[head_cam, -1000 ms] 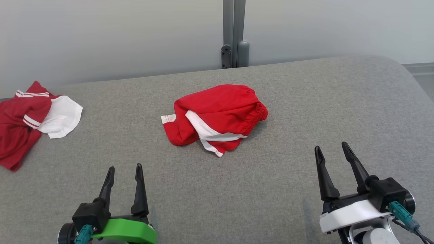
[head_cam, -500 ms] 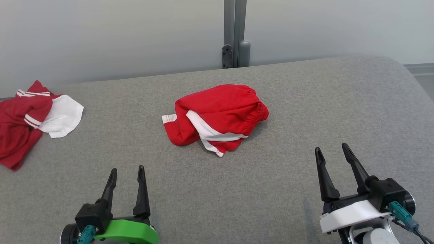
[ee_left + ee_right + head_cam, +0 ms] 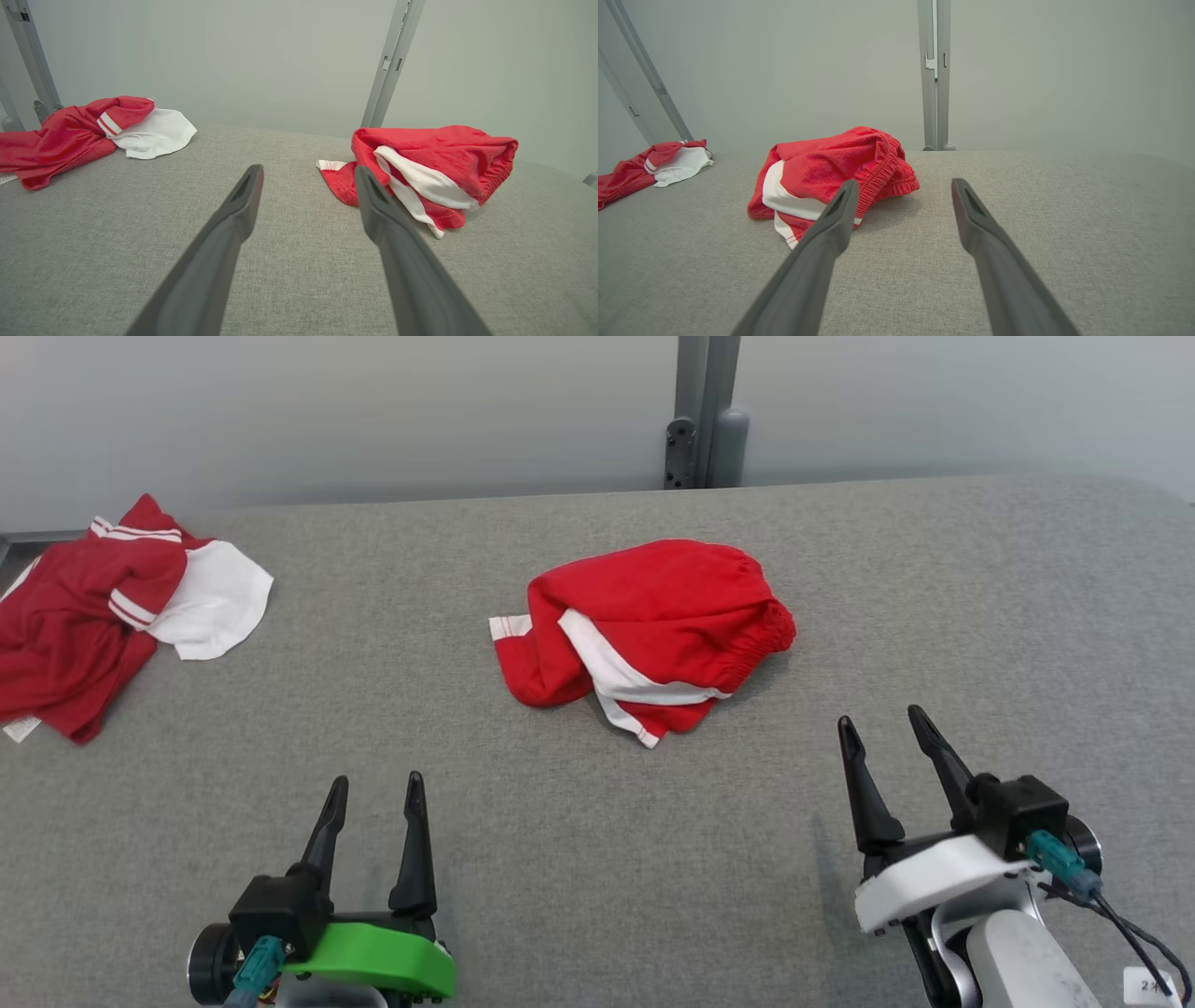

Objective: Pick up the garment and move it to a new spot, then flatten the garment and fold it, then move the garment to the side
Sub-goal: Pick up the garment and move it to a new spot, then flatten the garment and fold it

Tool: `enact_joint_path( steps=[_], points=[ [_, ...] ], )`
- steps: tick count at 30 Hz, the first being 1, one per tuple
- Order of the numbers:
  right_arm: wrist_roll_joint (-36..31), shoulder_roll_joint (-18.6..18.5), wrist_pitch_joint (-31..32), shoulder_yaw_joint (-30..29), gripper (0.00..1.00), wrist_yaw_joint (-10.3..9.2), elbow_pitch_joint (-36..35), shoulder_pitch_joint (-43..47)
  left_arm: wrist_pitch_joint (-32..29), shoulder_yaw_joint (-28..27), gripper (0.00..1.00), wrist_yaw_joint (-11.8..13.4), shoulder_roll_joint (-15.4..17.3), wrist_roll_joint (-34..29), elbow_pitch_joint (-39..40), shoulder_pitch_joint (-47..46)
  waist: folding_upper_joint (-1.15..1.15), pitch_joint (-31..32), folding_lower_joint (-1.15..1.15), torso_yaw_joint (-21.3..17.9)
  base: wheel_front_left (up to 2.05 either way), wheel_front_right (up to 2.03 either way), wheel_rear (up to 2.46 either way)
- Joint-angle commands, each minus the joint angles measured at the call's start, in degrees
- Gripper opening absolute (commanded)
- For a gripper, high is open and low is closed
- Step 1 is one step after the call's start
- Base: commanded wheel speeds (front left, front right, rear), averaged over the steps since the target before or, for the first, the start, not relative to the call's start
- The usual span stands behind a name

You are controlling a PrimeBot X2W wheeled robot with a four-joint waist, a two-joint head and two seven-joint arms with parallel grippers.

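Grey tabletop (image 3: 597, 859); the camera has swung, red shorts (image 3: 653, 616) unmoved mid-tabletop; left end effector (image 3: 377, 782) and right end effector (image 3: 879, 717) stay spread, empty.

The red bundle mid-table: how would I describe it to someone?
Find the grey table and the metal post behind its far edge. In front of that post lies the red bundle. Unlike the other garment at the table's left, it has a gathered elastic waistband.
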State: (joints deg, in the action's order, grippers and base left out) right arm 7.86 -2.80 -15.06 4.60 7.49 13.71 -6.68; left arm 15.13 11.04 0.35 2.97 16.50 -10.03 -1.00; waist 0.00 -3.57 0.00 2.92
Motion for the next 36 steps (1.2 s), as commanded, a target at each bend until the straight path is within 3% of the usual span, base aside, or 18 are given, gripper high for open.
enact_joint_path(
  steps=[1,8,15,27,28,30,31,36],
  points=[
    [1.66,-0.17,-0.17,0.17,1.00,0.00,2.04,-2.11,0.03,0.29,1.00,-0.16,0.03,-0.84,0.03,-1.20,0.00,-3.04,0.00,3.69,0.00,0.00,0.00],
    [6.56,-0.20,-0.18,-0.94,1.00,0.00,14.13,-11.68,0.03,1.99,1.00,-0.19,-0.06,-0.63,-0.03,-2.68,0.00,-6.17,0.00,9.89,0.00,0.00,0.00],
    [7.09,-0.20,-0.18,-2.21,1.00,0.00,26.20,-18.46,0.03,3.68,1.00,0.39,-0.07,0.22,-0.05,-3.28,0.00,-7.69,0.00,14.95,0.00,0.00,0.00],
    [4.90,-0.24,-0.18,-5.70,1.00,0.00,35.46,-24.93,0.03,4.69,1.00,0.82,-0.08,0.24,0.22,-3.33,0.00,-8.96,0.00,17.63,0.00,0.00,0.00],
    [4.98,-0.24,-0.18,-5.43,0.65,0.00,35.52,-25.36,0.03,4.70,1.00,0.92,-0.08,0.25,0.20,-3.31,0.00,-9.00,0.00,17.57,0.00,0.00,0.00],
    [5.45,-0.21,-0.18,-4.56,0.12,0.00,34.77,-25.94,0.03,4.57,1.00,1.09,-0.08,0.30,0.14,-3.26,0.00,-8.97,0.00,17.29,0.00,0.00,0.00],
    [5.76,-0.23,-0.18,-3.93,0.00,0.00,34.05,-26.08,0.03,4.41,1.00,1.15,-0.08,0.35,0.08,-3.18,0.00,-8.88,0.00,17.06,0.00,0.00,0.00],
    [8.21,-0.19,-0.17,1.07,0.00,0.00,27.49,-25.07,0.03,4.07,1.00,1.05,-0.07,0.42,-0.38,-2.98,0.00,-7.97,0.00,15.59,0.00,0.00,0.00]
  ],
)
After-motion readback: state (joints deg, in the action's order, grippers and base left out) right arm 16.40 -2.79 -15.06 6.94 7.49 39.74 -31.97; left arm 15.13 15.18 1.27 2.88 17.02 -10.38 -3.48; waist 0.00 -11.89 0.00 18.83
